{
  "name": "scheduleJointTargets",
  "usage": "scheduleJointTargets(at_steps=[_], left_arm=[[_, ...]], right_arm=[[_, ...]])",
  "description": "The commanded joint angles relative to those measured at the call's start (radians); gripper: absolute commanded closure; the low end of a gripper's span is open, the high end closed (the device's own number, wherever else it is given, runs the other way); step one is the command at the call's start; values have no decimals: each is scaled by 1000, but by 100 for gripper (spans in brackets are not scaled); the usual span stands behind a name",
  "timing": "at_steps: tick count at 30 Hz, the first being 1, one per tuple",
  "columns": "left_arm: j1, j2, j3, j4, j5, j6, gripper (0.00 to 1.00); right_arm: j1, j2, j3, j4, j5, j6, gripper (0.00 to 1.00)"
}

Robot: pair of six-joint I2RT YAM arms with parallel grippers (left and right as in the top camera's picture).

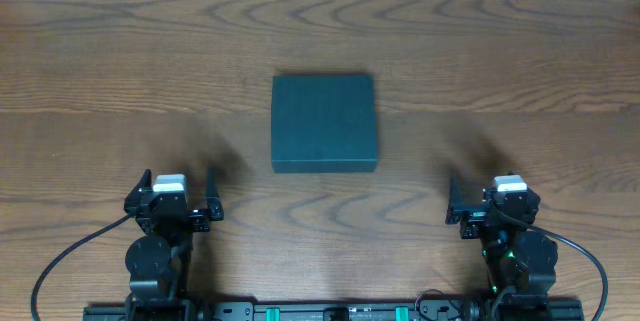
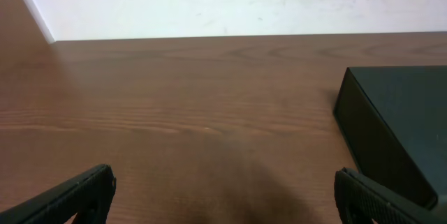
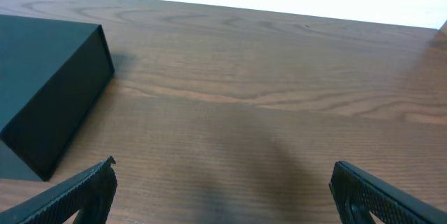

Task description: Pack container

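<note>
1 container [image 1: 324, 121], ctr of wood table [image 1: 100, 61]

Dark teal box [image 1: 324, 122], lid shut, sits flat on the wood table [image 1: 100, 61], edges square to the frame. Left gripper [image 1: 180, 189] is near-left of the box, well apart from it, fingers spread wide, nothing between them. Right gripper [image 1: 492, 199] is near-right of the box, also well apart; one finger shows on the box side, the rest is hard to read. Nearer than the box, a black rail [image 1: 320, 311] carries both arms. A cable [image 1: 60, 261] loops out past the left arm.
</note>
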Motion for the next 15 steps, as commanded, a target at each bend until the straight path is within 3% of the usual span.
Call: scheduleJointTargets(at_steps=[1,15], left_arm=[[6,-10,-18,-30,4,-9,2],[6,-9,-18,-40,3,-9,2]], right_arm=[[-11,-11,-10,-2,-1,-13,1],[-11,-11,-10,-2,-1,-13,1]])
